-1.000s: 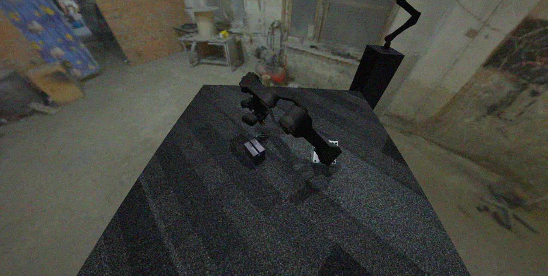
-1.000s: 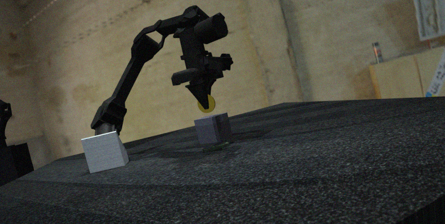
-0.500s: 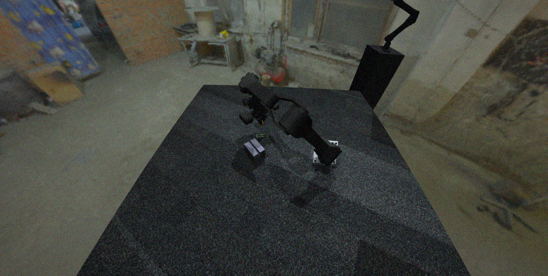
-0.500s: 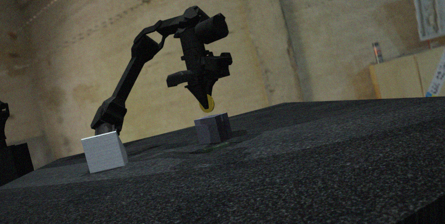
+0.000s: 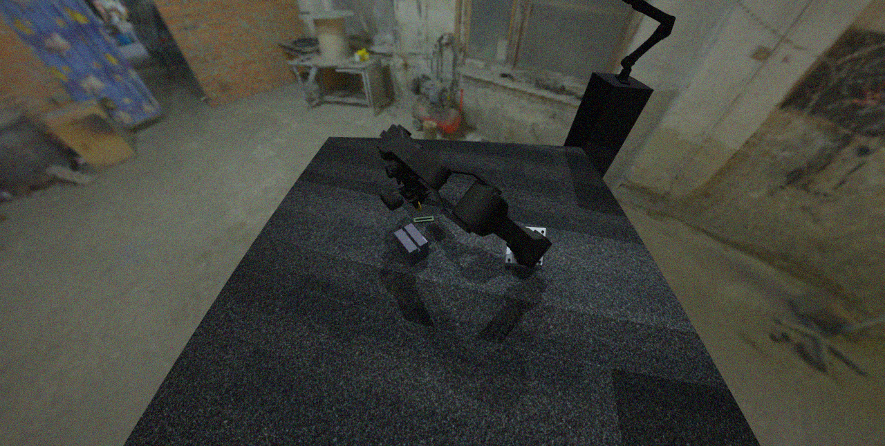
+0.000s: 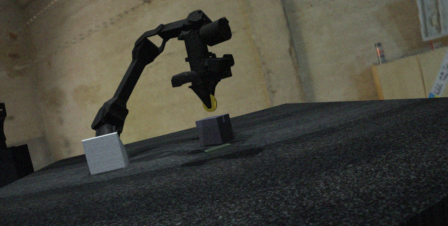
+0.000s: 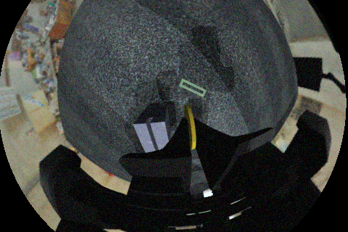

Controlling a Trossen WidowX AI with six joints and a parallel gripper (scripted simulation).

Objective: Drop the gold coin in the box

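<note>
The gold coin is upright between the fingertips of my gripper, which is shut on it above the table. The closed grey box stands close by, below the coin's height; in the wrist view it is left of the fingers. The dark slot runs across its lid, turned a little from the coin's plane in the wrist view. The holder lies empty on the table near the box. The fingertips are small and dark in the top view.
The arm's base is beside a white block on the dark table. Another dark arm stands on a black pedestal beyond the table's far edge.
</note>
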